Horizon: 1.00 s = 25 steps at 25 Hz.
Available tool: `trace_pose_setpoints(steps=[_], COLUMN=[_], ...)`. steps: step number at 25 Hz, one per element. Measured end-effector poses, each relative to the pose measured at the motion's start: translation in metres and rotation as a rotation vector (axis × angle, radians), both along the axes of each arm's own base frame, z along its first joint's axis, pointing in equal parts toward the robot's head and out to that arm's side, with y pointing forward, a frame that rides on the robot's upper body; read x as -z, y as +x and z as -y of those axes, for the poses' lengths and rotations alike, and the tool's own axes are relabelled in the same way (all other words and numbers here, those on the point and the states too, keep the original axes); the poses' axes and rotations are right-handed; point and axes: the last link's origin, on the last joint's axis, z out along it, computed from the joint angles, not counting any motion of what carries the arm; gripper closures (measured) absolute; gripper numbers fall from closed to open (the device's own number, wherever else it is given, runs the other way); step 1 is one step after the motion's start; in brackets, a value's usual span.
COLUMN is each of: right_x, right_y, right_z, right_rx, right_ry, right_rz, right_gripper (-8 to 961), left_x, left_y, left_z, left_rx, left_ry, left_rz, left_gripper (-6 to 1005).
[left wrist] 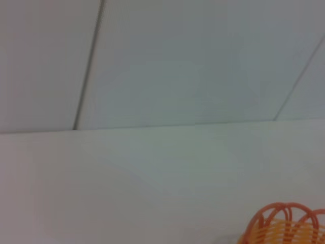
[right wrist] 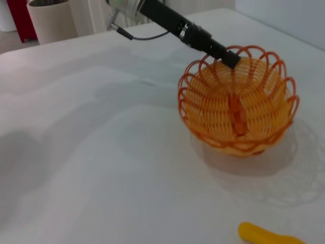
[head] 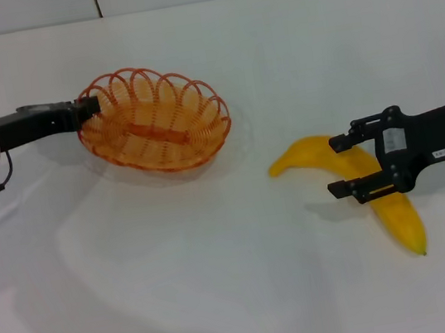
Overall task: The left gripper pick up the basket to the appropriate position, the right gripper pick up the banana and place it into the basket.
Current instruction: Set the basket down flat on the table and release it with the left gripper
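head: high, looking down | left wrist: low, toward wall | right wrist: oblique | shared: basket (head: pixel 153 120)

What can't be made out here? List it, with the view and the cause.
- Left end effector grip: in the head and right wrist views its tips merge with the basket rim.
- Basket, left wrist view: cut off by the frame corner.
- Banana, head view: right end effector covers its middle; right wrist view shows only one end.

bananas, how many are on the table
1. The banana lies on the table right of the basket, beneath the right claw's open fingers. None seems hidden.
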Motion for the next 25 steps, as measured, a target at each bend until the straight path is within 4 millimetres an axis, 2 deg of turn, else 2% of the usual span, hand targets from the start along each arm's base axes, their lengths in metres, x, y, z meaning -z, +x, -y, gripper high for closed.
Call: trace_pose_setpoints(steps=[25], right_x=[0.003], right_y=[-0.004], right_z=[-0.001], right_rx=[-0.007], right_ry=[-0.009], right_rz=[-0.005], right_gripper=[198], left_x=[0.019], left_y=[-0.006], left_z=[0.010], left_rx=[-0.047], left_ry=[0.045], left_rz=[0.112], left_gripper=[896])
